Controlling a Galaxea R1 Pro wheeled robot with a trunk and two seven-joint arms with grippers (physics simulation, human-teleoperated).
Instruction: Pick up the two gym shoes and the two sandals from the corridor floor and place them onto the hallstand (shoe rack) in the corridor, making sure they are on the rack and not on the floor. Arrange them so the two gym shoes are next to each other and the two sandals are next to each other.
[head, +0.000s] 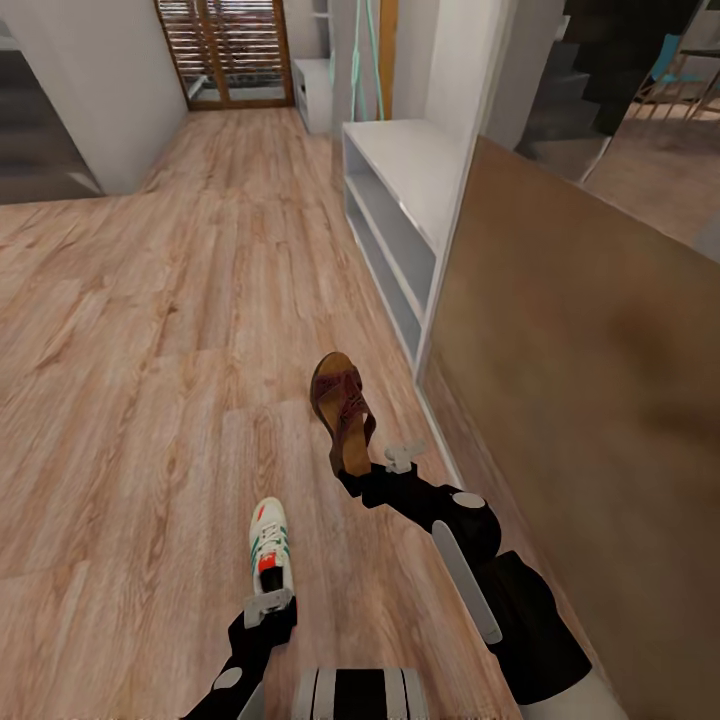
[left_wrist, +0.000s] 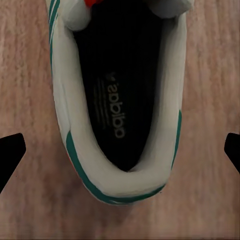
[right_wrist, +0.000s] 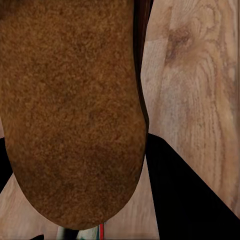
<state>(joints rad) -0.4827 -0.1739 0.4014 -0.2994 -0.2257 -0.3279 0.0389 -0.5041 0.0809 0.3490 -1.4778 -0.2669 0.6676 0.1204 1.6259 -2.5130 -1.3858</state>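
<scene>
Right gripper clenched on sandal heel, toe pointing toward white rack ahead. Left gripper over gym shoe heel, jaws spread either side, not touching; shoe seems on corridor floor, pre-grasp.

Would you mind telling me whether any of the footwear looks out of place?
Yes: one gym shoe lies on the corridor floor, near the left claw, and one sandal is held in the right claw, not on the white rack.
</scene>
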